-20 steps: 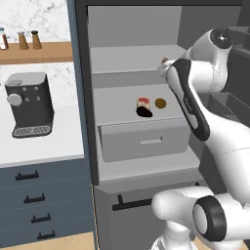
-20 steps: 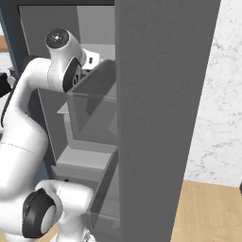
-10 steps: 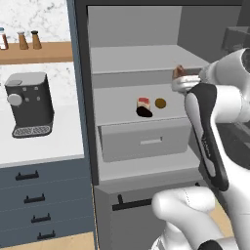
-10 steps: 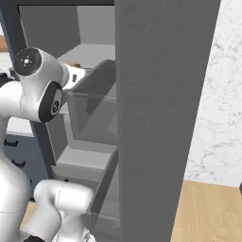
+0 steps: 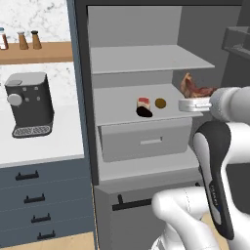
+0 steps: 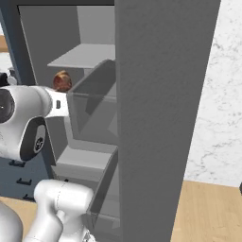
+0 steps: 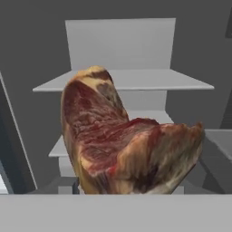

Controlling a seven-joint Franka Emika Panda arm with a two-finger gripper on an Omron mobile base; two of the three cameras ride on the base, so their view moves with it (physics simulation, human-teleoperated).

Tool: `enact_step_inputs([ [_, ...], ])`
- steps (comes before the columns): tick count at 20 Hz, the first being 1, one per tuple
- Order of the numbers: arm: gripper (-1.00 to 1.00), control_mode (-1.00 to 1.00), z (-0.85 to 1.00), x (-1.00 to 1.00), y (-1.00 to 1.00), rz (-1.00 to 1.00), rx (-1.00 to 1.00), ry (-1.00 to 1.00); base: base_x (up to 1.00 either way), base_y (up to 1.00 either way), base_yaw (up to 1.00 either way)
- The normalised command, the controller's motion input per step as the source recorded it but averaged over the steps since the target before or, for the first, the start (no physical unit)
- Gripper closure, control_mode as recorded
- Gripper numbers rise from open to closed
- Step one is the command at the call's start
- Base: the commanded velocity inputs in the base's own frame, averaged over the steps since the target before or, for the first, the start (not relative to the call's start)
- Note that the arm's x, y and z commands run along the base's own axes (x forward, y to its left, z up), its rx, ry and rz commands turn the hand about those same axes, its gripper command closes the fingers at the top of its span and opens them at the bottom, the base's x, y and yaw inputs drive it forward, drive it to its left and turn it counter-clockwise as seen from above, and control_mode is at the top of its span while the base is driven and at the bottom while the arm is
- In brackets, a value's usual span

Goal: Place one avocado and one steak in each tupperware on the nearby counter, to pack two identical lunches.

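The tall grey open fridge cabinet point(image 5: 146, 122) takes up the middle of the left base view, with flat grey shelves and a closed grey drawer point(image 5: 146, 140) under the middle shelf. In the right base view its open grey door point(image 6: 165, 118) stands edge-on, with clear door bins on its inner face.

To the left of the fridge runs the long white surface point(image 5: 49, 141) over dark blue-grey drawers with black bar handles point(image 5: 44, 200). A black coffee machine point(image 5: 30, 103) stands on the surface toward its back edge, near the marble wall. Above it a wooden wall shelf point(image 5: 36, 52) carries small bottles.

The white arm reaches across the lower right of the left base view to the right front edge of the middle fridge shelf point(image 5: 127, 110). The red, marbled raw steak point(image 7: 127, 149) sits up at the end of the hand, raised above that shelf's right front corner; it shows as a red-brown lump in the left base view point(image 5: 194, 88) and the right base view point(image 6: 62, 81). In the hand view the steak covers the jaws point(image 7: 124, 188), so I cannot tell whether they are closed on it.

Near the middle of the same shelf lie a small red-and-white item with a dark base point(image 5: 143, 106) and, just beside it to the right, a small round brown item point(image 5: 160, 103); what these are is too small to tell.
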Motion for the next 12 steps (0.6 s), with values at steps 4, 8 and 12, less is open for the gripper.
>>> enact_step_inputs([
  [4, 1.00, -1.00, 0.00, -0.21, 0.05, 0.00, 0.00, -0.01, 0.00, 0.00, 0.00],
  [8, 1.00, -1.00, 0.00, -0.11, 0.02, 0.00, 0.00, 0.00, 0.00, 0.00, 0.00],
  [12, 1.00, 1.00, 0.00, -0.01, 0.00, 0.00, 0.00, 0.00, -0.01, 0.00, 0.00],
])
